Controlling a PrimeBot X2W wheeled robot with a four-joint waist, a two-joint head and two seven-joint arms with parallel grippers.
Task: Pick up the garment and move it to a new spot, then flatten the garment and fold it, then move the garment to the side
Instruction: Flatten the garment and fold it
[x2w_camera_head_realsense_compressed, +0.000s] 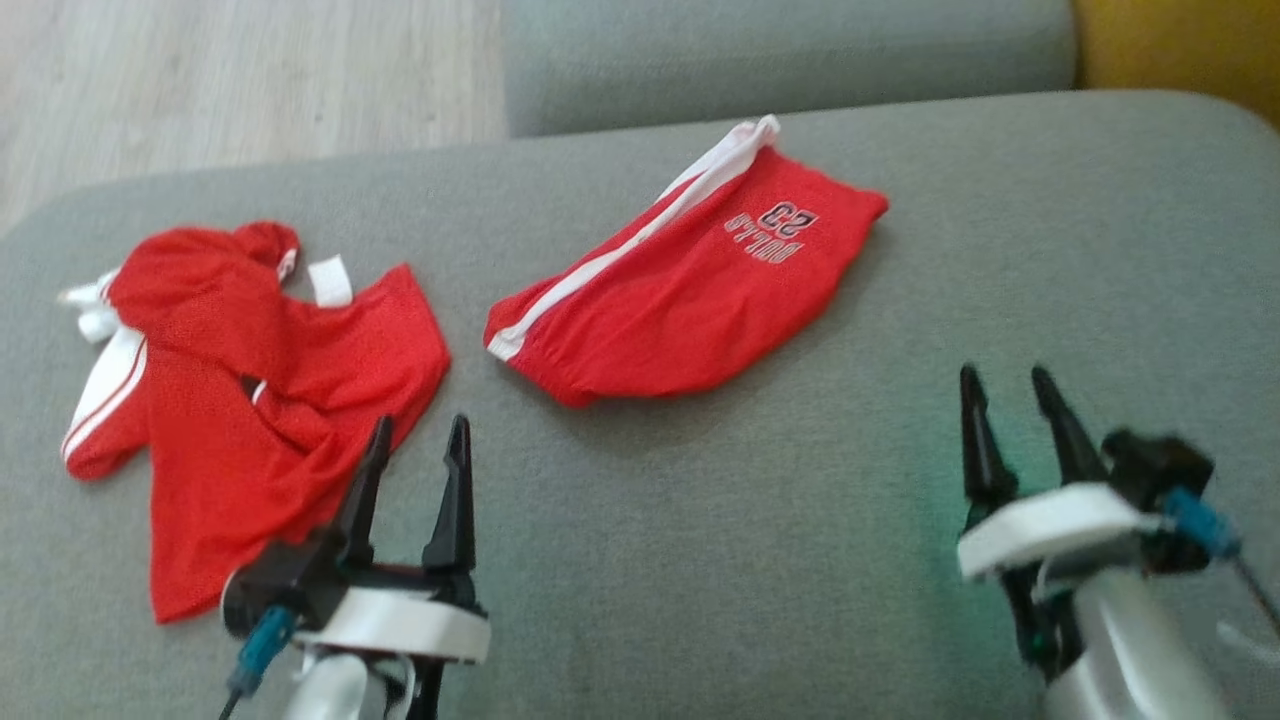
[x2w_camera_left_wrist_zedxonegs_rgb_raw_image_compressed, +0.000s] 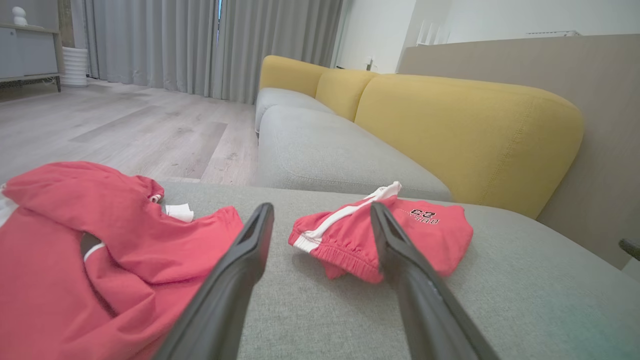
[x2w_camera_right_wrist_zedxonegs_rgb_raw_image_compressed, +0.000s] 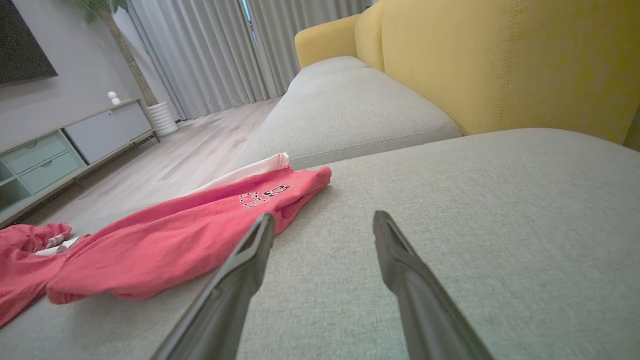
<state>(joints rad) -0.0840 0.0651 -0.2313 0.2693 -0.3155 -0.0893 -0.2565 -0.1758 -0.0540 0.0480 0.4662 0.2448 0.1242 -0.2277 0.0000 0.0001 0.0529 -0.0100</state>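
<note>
The left gripper (x2w_camera_head_realsense_compressed: 420, 425) is held wide open at the lower left of the head view, and nothing is gripped. Its left-hand finger is seen against the hem of the red top (x2w_camera_head_realsense_compressed: 250, 400), but contact cannot be judged. The right gripper (x2w_camera_head_realsense_compressed: 1004, 375) is likewise spread wide and empty at the lower right, over bare cushion and well apart from both garments.

Two grippers are counted, each with two long dark fingers. Two garments are counted, both red with white trim. The red top is crumpled at the left of the cushion, with a white label turned out near its neck. The red shorts (x2w_camera_head_realsense_compressed: 690, 300) are laid near the middle, apart from the top. They are marked with a white side stripe and a print with the number 23, seen upside down from the head.

Both garments are borne by a grey fabric seat cushion (x2w_camera_head_realsense_compressed: 700, 560). A second grey cushion (x2w_camera_left_wrist_zedxonegs_rgb_raw_image_compressed: 325, 145) is set beyond it, and yellow backrests (x2w_camera_left_wrist_zedxonegs_rgb_raw_image_compressed: 465, 130) are ranged along the right in the left wrist view. A pale wood floor (x2w_camera_left_wrist_zedxonegs_rgb_raw_image_compressed: 125, 125), grey curtains (x2w_camera_left_wrist_zedxonegs_rgb_raw_image_compressed: 200, 45) and a low cabinet (x2w_camera_right_wrist_zedxonegs_rgb_raw_image_compressed: 60, 150) are seen further off.
</note>
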